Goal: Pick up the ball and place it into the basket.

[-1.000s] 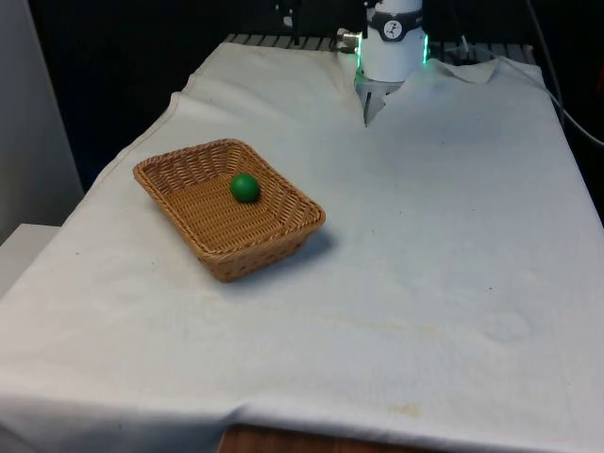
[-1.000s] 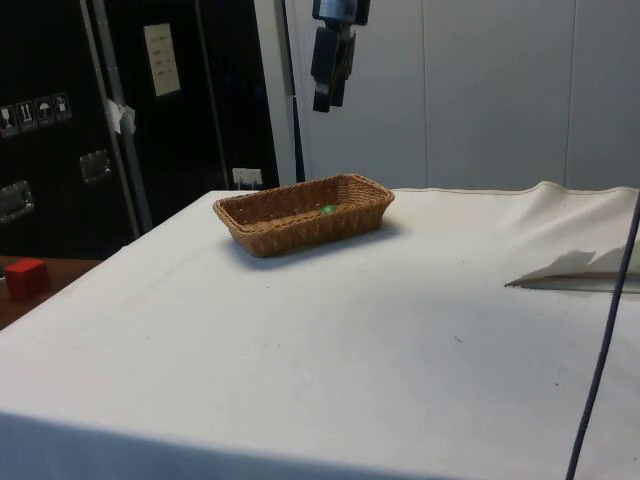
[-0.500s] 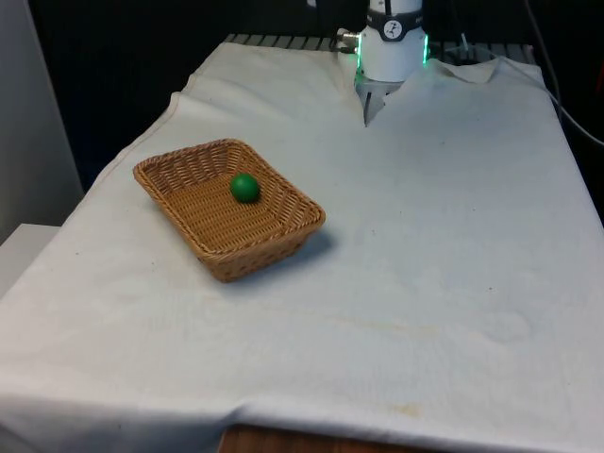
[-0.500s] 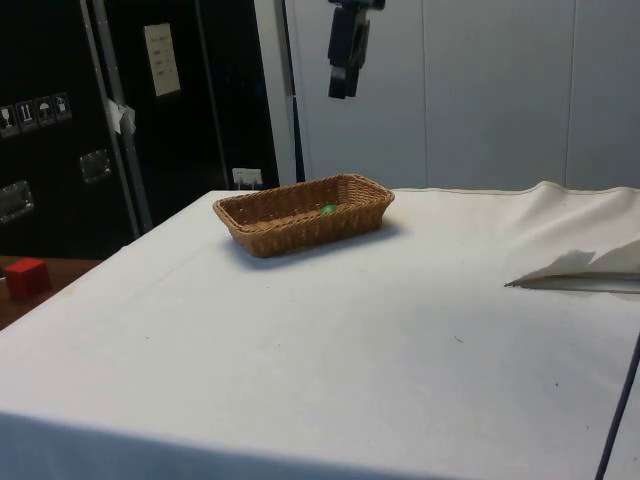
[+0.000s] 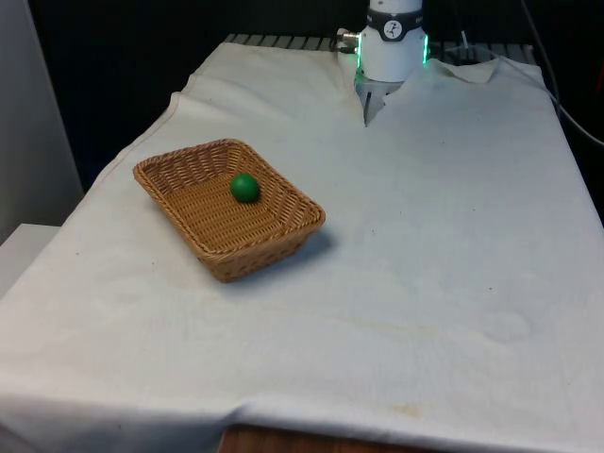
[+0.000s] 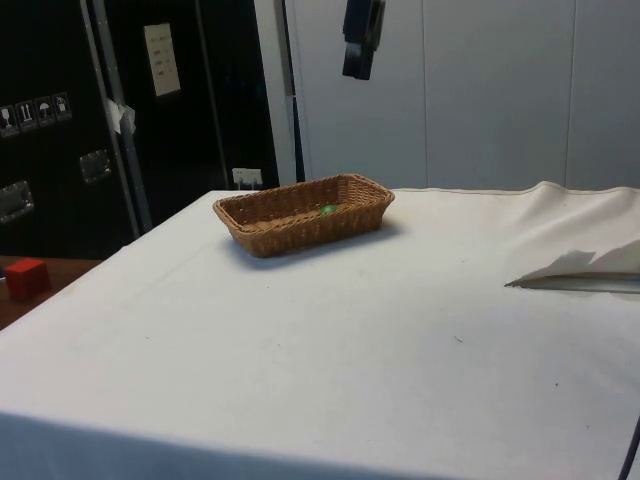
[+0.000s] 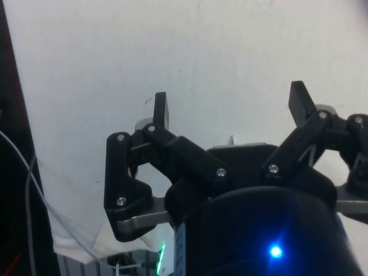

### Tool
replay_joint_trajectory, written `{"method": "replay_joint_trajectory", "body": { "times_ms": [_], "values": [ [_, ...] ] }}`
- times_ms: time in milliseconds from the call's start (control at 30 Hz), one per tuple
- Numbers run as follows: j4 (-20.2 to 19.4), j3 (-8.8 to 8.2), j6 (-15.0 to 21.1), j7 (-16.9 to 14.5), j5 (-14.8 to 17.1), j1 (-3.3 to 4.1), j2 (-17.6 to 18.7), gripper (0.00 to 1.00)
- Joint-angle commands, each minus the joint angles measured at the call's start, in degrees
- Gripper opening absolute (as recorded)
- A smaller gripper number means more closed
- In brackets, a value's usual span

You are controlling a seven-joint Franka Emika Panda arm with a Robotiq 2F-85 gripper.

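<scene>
The basket (image 5: 226,222) is woven brown wicker, rough and ribbed. The ball (image 5: 245,187) looks smooth and matt. The bench (image 5: 444,245) wears a matt white cloth, lightly creased.

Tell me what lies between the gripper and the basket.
Nothing: in the side view the gripper hangs above the wicker basket, with open air between.

White arm (image 5: 393,38) with green-lit ring; black linkage gripper (image 7: 230,109), silver screws, 2 fingers (image 7: 160,109)
</scene>
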Motion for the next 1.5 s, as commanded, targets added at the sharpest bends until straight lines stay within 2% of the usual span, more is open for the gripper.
{"method": "replay_joint_trajectory", "body": {
  "times_ms": [0, 233, 267, 300, 533, 567, 600, 633, 867, 900, 933, 1200, 1233, 1267, 1467],
  "values": [
    [0.17, 0.74, -0.86, 1.09, -0.8, -0.69, -0.29, 1.0],
    [0.29, 1.43, -2.18, 2.92, -2.64, -1.2, -1.78, 1.0],
    [0.23, 0.74, -1.72, 2.18, -1.89, -0.52, -1.72, 1.0],
    [0.34, 1.49, -2.35, 3.21, -2.92, -1.2, -1.83, 1.0],
    [1.09, 2.01, -3.09, 5.21, -4.87, -1.43, -1.95, 1.0],
    [1.2, 2.06, -3.15, 5.5, -5.1, -1.43, -1.95, 1.0],
    [0.97, 1.55, -2.58, 4.87, -4.53, -0.86, -2.12, 1.0],
    [1.32, 2.18, -3.27, 5.79, -5.33, -1.49, -1.95, 1.0],
    [1.95, 2.41, -4.24, 7.91, -7.22, -1.43, -1.72, 1.0],
    [1.66, 1.78, -3.61, 7.1, -6.47, -0.92, -2.06, 1.0],
    [2.01, 2.41, -4.3, 8.14, -7.45, -1.43, -1.72, 1.0],
    [2.29, 2.52, -5.21, 10.54, -9.91, -1.38, -1.49, 1.0],
    [1.95, 2.01, -4.64, 9.91, -9.34, -0.92, -1.89, 1.0],
    [2.29, 2.52, -5.33, 10.83, -10.2, -1.38, -1.43, 1.0],
    [2.98, 2.41, -6.3, 13.01, -11.46, -1.32, -1.03, 1.0]
  ]
}}
